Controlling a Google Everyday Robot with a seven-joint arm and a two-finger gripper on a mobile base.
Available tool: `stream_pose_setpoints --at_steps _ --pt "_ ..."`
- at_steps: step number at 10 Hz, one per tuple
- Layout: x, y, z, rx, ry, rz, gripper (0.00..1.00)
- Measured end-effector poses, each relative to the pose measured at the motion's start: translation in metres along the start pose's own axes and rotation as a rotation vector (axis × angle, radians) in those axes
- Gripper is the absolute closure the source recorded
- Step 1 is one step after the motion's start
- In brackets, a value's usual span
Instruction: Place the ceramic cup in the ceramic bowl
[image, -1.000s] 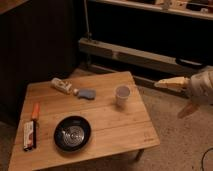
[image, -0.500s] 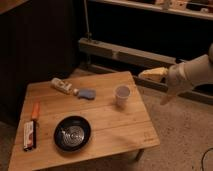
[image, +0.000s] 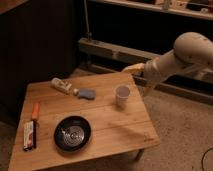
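The white ceramic cup (image: 121, 95) stands upright on the right part of the low wooden table (image: 120, 135). The black ceramic bowl (image: 72, 133) with silvery swirls inside sits near the table's front left, empty. My gripper (image: 139, 78) hangs in the air just right of and slightly behind the cup, above the table's far right edge. Its fingers look spread apart and hold nothing. It does not touch the cup.
A small bottle (image: 62, 86) lies at the table's back left, with a blue-grey object (image: 87, 93) beside it. An orange pen (image: 35, 110) and a flat packet (image: 29, 135) lie at the left edge. A metal shelf frame (image: 110, 50) runs behind the table.
My arm has swung in from the right toward the table, bringing the gripper from well clear of the table to close beside the cup. The cup and bowl have not moved.
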Motion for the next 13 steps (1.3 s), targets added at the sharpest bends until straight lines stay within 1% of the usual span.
stream_pose_setpoints --at_steps 3,6,8,9,10,13 --pt "-0.012 -0.020 0.051 0.070 0.021 0.020 0.20" --pt "-0.023 -0.036 0.093 0.129 0.054 0.046 0.20" --pt "-0.029 -0.054 0.119 0.171 0.076 0.077 0.20" --pt "-0.037 -0.061 0.124 0.188 0.079 0.112 0.20" --pt "-0.047 -0.067 0.123 0.199 0.072 0.147 0.20" --pt "-0.063 -0.072 0.113 0.211 0.031 0.218 0.20"
